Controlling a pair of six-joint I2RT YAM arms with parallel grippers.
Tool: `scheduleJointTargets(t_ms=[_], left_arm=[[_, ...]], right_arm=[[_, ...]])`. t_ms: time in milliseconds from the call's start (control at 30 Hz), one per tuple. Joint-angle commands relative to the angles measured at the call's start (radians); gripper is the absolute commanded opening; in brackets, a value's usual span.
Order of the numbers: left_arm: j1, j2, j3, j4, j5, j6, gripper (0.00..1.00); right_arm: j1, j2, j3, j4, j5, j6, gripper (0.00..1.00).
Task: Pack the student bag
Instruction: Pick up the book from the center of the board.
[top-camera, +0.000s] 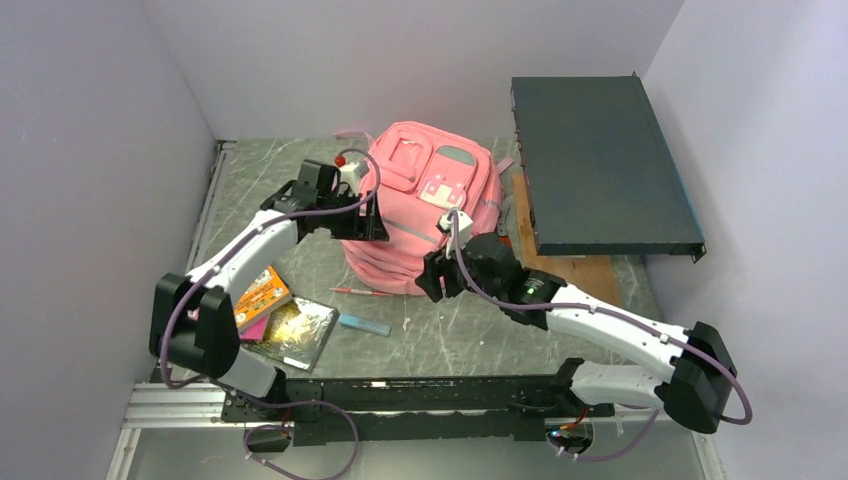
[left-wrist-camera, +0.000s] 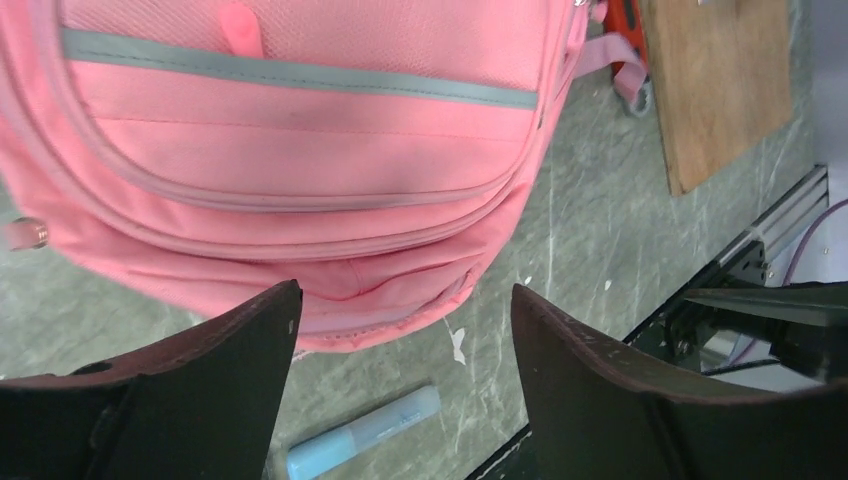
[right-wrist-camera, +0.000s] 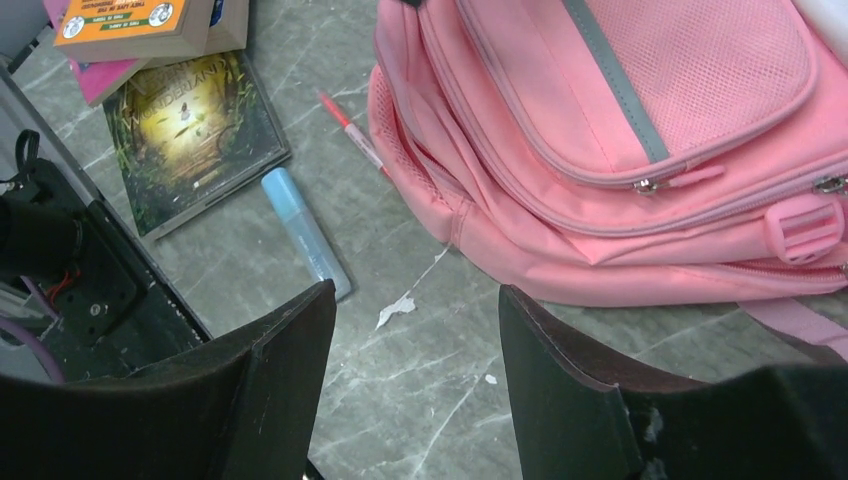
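The student bag (top-camera: 420, 200), soft pink with grey trim and zip pockets, lies on the marbled table. My left gripper (top-camera: 365, 225) hovers at the bag's left side. In the left wrist view its fingers (left-wrist-camera: 405, 320) stand wide apart over the bag's lower edge (left-wrist-camera: 300, 150), with nothing between them. My right gripper (top-camera: 435, 275) hangs at the bag's near right edge. Its jaws (right-wrist-camera: 415, 310) are open over bare table, just beside the bag (right-wrist-camera: 620, 130). Neither gripper holds anything.
A blue marker (top-camera: 364, 324) and a red pen (top-camera: 360, 292) lie in front of the bag. An orange book (top-camera: 262, 295) and a dark picture book (top-camera: 295, 330) sit at the near left. A dark raised shelf stands over a wooden board (top-camera: 575, 265) at the right.
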Motion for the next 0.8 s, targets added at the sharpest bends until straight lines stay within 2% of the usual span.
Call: scheduleJointTargets(t_ms=[0, 133, 333, 400, 433, 533, 567, 600, 633, 767], left_arm=[[0.001, -0.173, -0.005, 0.014, -0.088, 0.013, 0.83], [0.001, -0.287, 0.0, -0.077, -0.184, 0.009, 0.9], [0.001, -0.541, -0.024, -0.264, -0.546, -0.007, 0.92], [0.001, -0.624, -0.035, -0.322, -0.655, -0.013, 0.93], [0.001, -0.661, -0.037, -0.346, -0.692, -0.014, 0.99], [0.001, -0.771, -0.022, -0.414, -0.77, -0.02, 1.0], [0.001, -0.804, -0.012, -0.434, -0.785, -0.02, 1.0], [0.001, -0.831, 0.0, -0.454, -0.796, -0.021, 1.0], [0.001, -0.858, 0.013, -0.471, -0.8, -0.02, 1.0], [0.001, -0.916, 0.071, -0.529, -0.772, -0.016, 1.0]], right_arm=[[-0.001, -0.066, -0.042, 0.042, 0.028, 0.025, 0.64], [-0.001, -0.077, -0.067, 0.06, 0.026, 0.037, 0.64], [-0.001, -0.003, -0.04, 0.196, -0.016, 0.156, 0.65], [-0.001, 0.053, -0.014, 0.264, -0.086, 0.225, 0.65], [0.0, 0.085, 0.002, 0.303, -0.126, 0.261, 0.65], [0.011, 0.215, 0.063, 0.437, -0.26, 0.387, 0.66], [0.016, 0.271, 0.09, 0.485, -0.306, 0.434, 0.75], [0.024, 0.323, 0.117, 0.524, -0.344, 0.477, 0.96], [0.035, 0.401, 0.153, 0.557, -0.376, 0.521, 0.99], [0.073, 0.627, 0.304, 0.638, -0.458, 0.713, 1.0]])
